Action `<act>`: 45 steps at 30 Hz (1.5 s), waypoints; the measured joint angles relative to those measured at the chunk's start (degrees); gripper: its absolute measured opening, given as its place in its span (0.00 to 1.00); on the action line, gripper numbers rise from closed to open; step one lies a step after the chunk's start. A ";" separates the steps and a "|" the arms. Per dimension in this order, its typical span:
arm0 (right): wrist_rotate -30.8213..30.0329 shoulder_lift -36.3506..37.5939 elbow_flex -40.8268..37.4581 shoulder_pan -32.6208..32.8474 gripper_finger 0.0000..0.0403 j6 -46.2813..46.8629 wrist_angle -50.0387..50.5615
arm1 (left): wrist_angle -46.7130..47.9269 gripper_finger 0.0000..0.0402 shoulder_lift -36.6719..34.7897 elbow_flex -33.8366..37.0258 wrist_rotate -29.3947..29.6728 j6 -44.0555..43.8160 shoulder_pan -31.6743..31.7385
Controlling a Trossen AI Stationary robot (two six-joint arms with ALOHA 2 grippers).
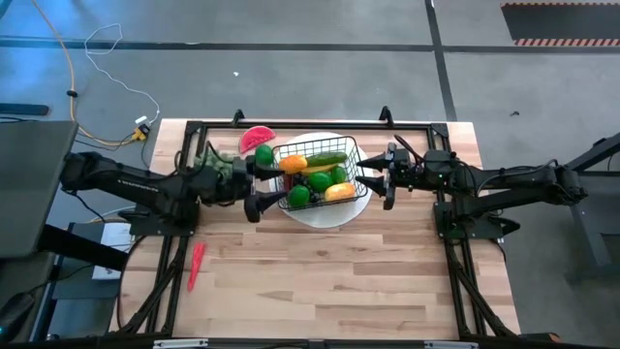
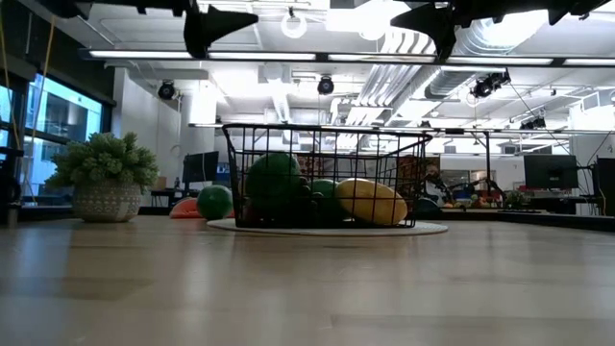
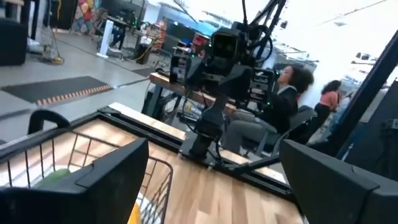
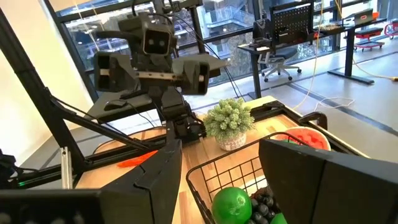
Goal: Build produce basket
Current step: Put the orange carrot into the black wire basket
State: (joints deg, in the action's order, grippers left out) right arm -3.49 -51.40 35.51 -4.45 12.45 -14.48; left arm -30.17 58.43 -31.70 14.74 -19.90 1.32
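Note:
The black wire basket stands on a round white plate at mid table. In it lie a green cucumber, an orange fruit, limes, a yellow fruit and dark grapes. A watermelon slice and one lime lie on the table beside the basket's left end. A red pepper lies near the left front. My left gripper hovers open above the basket's left end. My right gripper hovers open above its right end. Neither holds anything.
A small potted plant stands at the left, just behind my left gripper. A black frame runs along the table's far edge and sides. The near half of the wooden table holds only the pepper. People sit beyond the table in the left wrist view.

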 joint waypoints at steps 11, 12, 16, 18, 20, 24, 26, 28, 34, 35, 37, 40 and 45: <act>0.00 0.00 0.00 -0.02 0.49 -0.94 -0.41 | 0.19 0.87 -0.04 0.28 1.00 11.01 0.17; -0.23 0.00 0.00 -0.04 0.49 -0.94 -0.40 | 0.19 0.87 -0.04 0.28 1.01 11.52 0.17; -0.87 0.00 0.00 -0.04 0.49 -0.96 -0.41 | 0.25 0.87 -0.04 0.28 1.10 13.08 0.17; -0.87 0.00 0.00 -0.04 0.49 -1.12 -0.39 | 0.26 0.87 -0.04 0.28 1.10 13.07 0.20; -0.87 0.00 0.00 -0.04 0.49 -1.11 -0.39 | 0.28 0.87 -0.04 0.28 1.10 13.07 0.20; -0.87 0.00 0.00 -0.04 0.49 -1.02 -0.39 | 0.29 0.87 -0.04 0.26 1.10 13.07 0.20; -0.87 0.00 0.00 -0.04 0.49 -0.98 -0.34 | 0.30 0.87 -0.04 0.26 1.11 13.07 0.20; -0.87 0.00 0.00 -0.04 0.49 -0.98 -0.01 | 0.30 0.87 -0.04 0.26 1.41 13.07 0.20; -0.85 0.00 0.00 -0.04 0.49 -0.68 0.53 | 0.33 0.87 -0.04 0.26 2.64 13.07 0.20; -0.85 0.00 0.00 -0.04 0.49 -0.67 0.52 | 0.33 0.87 -0.04 0.26 2.65 13.07 0.20; -0.85 0.00 0.00 -0.04 0.49 -0.66 0.53 | 0.33 0.87 -0.04 0.26 2.65 13.07 0.20; -0.85 0.00 0.00 -0.04 0.49 -0.85 0.53 | 0.33 0.87 -0.04 0.26 2.65 13.07 0.20; -0.87 0.00 0.00 -0.04 0.49 -1.50 0.52 | 1.80 0.87 -0.07 -0.02 5.49 3.47 0.17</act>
State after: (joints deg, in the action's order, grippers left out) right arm -4.36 -51.40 35.51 -4.49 10.95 -13.96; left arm -28.37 58.36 -31.72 20.23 -16.43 1.50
